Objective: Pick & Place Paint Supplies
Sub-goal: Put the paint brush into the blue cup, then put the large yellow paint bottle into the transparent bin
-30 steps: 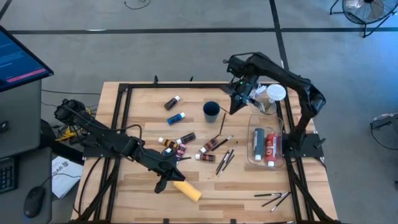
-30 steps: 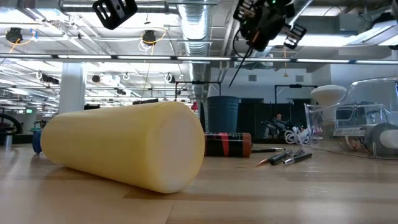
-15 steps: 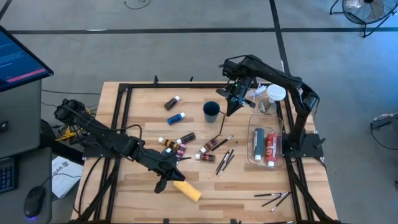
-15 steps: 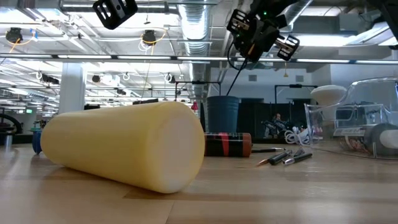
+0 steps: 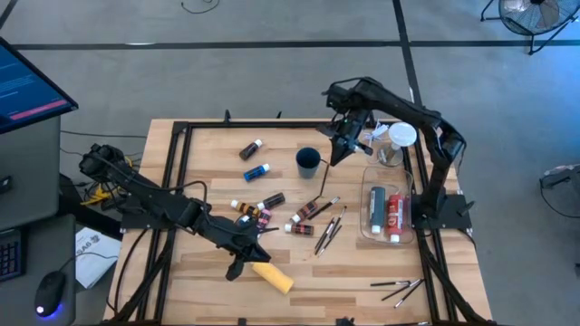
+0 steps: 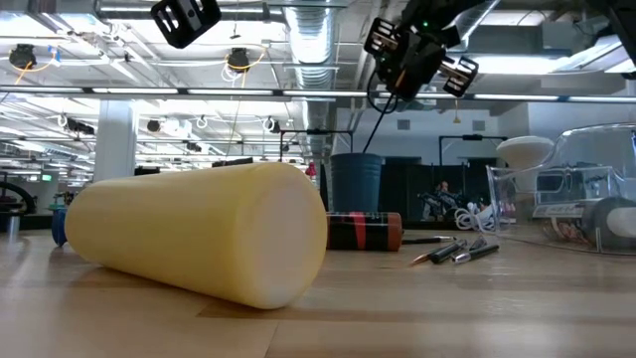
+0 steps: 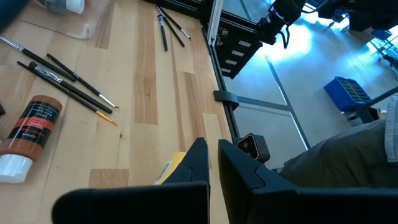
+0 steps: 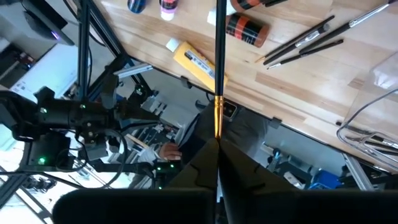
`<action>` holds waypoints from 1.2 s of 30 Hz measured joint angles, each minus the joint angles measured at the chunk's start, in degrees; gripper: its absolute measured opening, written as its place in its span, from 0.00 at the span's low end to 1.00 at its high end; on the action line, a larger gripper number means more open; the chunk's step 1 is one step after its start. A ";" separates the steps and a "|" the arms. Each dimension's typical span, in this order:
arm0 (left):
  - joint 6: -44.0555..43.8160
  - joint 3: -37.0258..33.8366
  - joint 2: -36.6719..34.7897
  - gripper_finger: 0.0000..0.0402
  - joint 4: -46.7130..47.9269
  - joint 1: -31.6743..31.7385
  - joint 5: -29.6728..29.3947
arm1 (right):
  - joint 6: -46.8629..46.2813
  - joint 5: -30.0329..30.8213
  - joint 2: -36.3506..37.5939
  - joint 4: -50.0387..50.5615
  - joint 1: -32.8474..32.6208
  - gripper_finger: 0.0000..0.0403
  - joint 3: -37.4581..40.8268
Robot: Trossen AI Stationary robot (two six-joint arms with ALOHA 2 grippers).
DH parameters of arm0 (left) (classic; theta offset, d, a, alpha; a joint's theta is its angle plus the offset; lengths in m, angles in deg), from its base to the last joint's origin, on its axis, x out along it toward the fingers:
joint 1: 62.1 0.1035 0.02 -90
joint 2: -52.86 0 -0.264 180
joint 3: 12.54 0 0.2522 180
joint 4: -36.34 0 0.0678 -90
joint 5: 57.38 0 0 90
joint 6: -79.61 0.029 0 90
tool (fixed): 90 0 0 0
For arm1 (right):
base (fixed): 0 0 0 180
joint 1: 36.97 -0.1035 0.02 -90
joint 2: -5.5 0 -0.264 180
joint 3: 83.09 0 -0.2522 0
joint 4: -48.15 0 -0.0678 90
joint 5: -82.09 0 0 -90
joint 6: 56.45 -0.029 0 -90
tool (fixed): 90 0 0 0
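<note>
The wooden table [image 5: 208, 154] carries everything, and the dark cup [image 5: 307, 162] near its far middle serves as the landmark. The biggest supply, the yellow bottle [image 5: 273, 276], lies on its side well toward the near edge from the cup, its long axis running diagonally across the boards; in the low view it fills the foreground as a pale cylinder [image 6: 194, 231]. The left gripper [image 5: 237, 265] hangs in the air above that bottle's end, its jaws pressed together on nothing. To the right of the cup sits a clear tray [image 5: 390, 215] with tubes lying lengthwise inside, and beyond it the clear jar with white lid [image 5: 399, 140]. The right gripper [image 5: 343, 145] hangs in the air just right of the cup, its jaws pinching a thin brush [image 8: 219, 56] [image 6: 382, 104] by the top; the brush hangs steeply, its long axis running down toward the table beside the cup. Small tubes [image 5: 263, 210] lie scattered on the near side of the cup, a blue tube [image 5: 256, 171] to its left, and loose brushes [image 5: 328, 231] lie slantwise below it.
</note>
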 joint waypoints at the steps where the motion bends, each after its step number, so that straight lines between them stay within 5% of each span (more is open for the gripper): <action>1: 0.00 0.00 0.00 0.00 0.00 0.00 0.00 | -0.08 0.00 0.00 -0.02 0.13 0.02 0.00; 16: 0.00 0.00 0.00 0.00 -0.02 0.00 -1.01 | -0.75 -0.14 0.02 -0.75 0.70 0.07 -0.04; 21: -0.19 -0.01 0.00 0.00 -0.02 0.00 -1.01 | 0.69 -5.06 0.02 -2.17 1.12 0.09 -1.89; 31: 0.44 -0.09 -1.15 0.00 0.00 1.28 -0.81 | 14.20 -8.42 0.05 -4.02 -2.52 0.06 -23.79; 36: 2.65 -0.07 -5.35 0.00 -0.06 3.87 -0.85 | 23.98 -4.17 1.81 -6.26 -9.75 0.04 -34.58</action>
